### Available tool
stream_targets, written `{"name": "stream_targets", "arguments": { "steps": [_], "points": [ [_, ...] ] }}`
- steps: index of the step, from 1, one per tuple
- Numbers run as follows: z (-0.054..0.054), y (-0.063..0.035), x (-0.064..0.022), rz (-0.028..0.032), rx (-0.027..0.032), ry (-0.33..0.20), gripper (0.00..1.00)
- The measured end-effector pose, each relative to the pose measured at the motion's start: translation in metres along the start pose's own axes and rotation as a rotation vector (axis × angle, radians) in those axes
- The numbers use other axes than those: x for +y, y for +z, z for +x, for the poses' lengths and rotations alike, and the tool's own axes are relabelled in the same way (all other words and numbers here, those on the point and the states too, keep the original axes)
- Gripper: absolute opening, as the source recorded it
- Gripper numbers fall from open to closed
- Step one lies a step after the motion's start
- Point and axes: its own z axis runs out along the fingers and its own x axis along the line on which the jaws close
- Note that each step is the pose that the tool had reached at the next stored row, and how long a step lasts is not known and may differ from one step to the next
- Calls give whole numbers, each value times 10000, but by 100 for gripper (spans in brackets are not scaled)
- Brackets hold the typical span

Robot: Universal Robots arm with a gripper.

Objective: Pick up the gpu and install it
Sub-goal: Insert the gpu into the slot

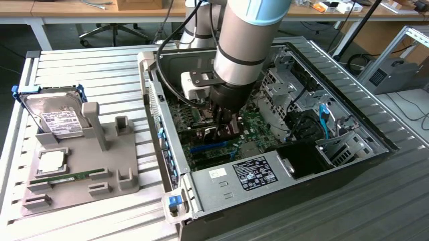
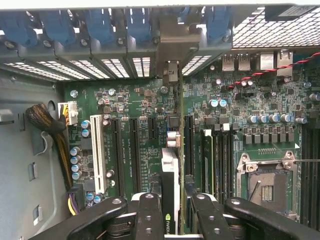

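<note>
Inside the open computer case [image 1: 268,165], my gripper [image 1: 224,129] hangs low over the green motherboard [image 1: 251,123]. It is shut on the gpu [image 1: 226,134], which looks like a dark card between the fingers. In the wrist view the gpu [image 2: 170,170] is seen edge-on between my two black fingers [image 2: 150,215], and my gripper [image 2: 175,222] clamps its near end. The card runs along the motherboard's expansion slots [image 2: 135,150]. Its metal bracket end [image 2: 171,72] reaches the case's rear slot openings. I cannot tell whether the card's edge sits in a slot.
A grey fixture tray [image 1: 80,170] at the exterior view's left holds a silver hard drive in a blue frame [image 1: 57,115], a CPU [image 1: 52,160] and a green memory stick [image 1: 67,176]. A CPU socket [image 2: 267,185], blue slot latches [image 2: 100,25] and a cable bundle [image 2: 47,125] surround the card.
</note>
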Motion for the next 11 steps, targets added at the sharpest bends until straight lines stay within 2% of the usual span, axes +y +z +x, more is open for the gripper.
{"name": "stream_targets", "arguments": {
  "steps": [11],
  "points": [
    [0, 10, 0, -1, 0, 0, 27]
  ]
}}
